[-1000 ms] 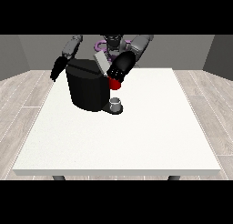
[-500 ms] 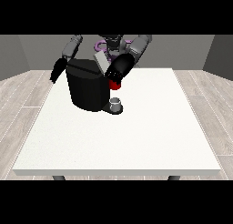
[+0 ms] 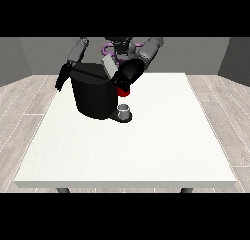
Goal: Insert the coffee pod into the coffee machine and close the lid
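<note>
Hand (image 3: 126, 77) covers the coffee machine (image 3: 95, 95) top; fingers seemingly indistinct.

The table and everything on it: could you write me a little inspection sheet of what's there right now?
Surface: white table, mostly bare in front and at the view's right.
Job's things: black coffee machine stands at the table's back, towards the view's left; a grey lid flap stands tilted up at its top; a red thing at the machine; a small grey cup at its base. The pod cannot be told apart.
Clutter: nothing seen.
Hands: hand at the view's right is at the machine's top corner; hand at the view's left hangs beside the machine.
Cables: nothing seen.
Surroundings: wood-look floor, grey walls.
</note>
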You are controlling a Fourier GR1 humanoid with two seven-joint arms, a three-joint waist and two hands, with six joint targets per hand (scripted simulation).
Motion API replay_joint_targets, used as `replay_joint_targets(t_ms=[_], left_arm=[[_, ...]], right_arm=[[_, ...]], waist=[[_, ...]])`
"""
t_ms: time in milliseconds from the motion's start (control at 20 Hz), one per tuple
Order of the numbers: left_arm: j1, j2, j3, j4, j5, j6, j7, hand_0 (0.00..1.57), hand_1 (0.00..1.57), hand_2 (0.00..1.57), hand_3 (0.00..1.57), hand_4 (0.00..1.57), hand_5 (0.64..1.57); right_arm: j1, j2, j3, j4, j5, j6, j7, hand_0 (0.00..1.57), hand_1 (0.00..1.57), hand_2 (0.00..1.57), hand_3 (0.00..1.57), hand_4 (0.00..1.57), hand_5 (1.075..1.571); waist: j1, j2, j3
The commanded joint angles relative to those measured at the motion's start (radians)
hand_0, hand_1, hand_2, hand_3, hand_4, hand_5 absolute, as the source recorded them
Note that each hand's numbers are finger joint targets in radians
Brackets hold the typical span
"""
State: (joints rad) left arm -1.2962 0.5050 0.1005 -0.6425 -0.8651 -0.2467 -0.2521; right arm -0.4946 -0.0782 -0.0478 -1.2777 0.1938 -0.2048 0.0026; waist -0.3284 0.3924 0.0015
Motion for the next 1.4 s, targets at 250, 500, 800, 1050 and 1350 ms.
replay_joint_targets(t_ms=[250, 500, 800, 1050, 1350], left_arm=[[-0.007, 0.023, -0.017, 0.004, -0.052, 0.050, -0.008, 0.51, 0.51, 0.78, 0.60, 0.00, 1.571], [-0.009, 0.049, -0.007, 0.023, -0.061, 0.056, -0.019, 0.00, 0.00, 0.59, 0.46, 0.00, 1.571], [0.023, 0.006, -0.023, 0.017, -0.075, 0.072, -0.013, 0.00, 0.00, 0.43, 0.33, 0.00, 1.571], [0.075, -0.026, -0.017, 0.011, -0.058, 0.039, 0.013, 0.00, 0.00, 0.00, 0.15, 0.00, 1.571], [0.214, -0.118, -0.031, -0.008, -0.016, -0.020, -0.014, 0.00, 0.00, 0.08, 0.00, 0.00, 1.571]], right_arm=[[0.009, -0.013, -0.004, 0.008, 0.003, 0.008, 0.006, 0.00, 0.00, 0.00, 0.00, 0.21, 1.571], [0.001, -0.006, 0.007, -0.001, 0.020, -0.007, 0.016, 0.00, 0.00, 0.00, 0.00, 0.12, 1.571], [0.014, 0.014, -0.003, 0.013, -0.002, -0.009, 0.007, 0.00, 0.00, 0.00, 0.00, 0.13, 1.571], [0.058, -0.031, -0.045, 0.059, -0.036, 0.036, 0.015, 0.00, 0.00, 0.00, 0.00, 0.00, 1.571], [0.207, 0.023, -0.039, 0.112, -0.037, 0.006, -0.069, 0.00, 0.00, 0.00, 0.00, 0.00, 1.571]], waist=[[-0.008, -0.005, -0.0010], [-0.005, 0.012, -0.0011], [0.019, -0.025, -0.0011], [0.075, -0.121, -0.0009], [0.171, -0.276, -0.0011]])
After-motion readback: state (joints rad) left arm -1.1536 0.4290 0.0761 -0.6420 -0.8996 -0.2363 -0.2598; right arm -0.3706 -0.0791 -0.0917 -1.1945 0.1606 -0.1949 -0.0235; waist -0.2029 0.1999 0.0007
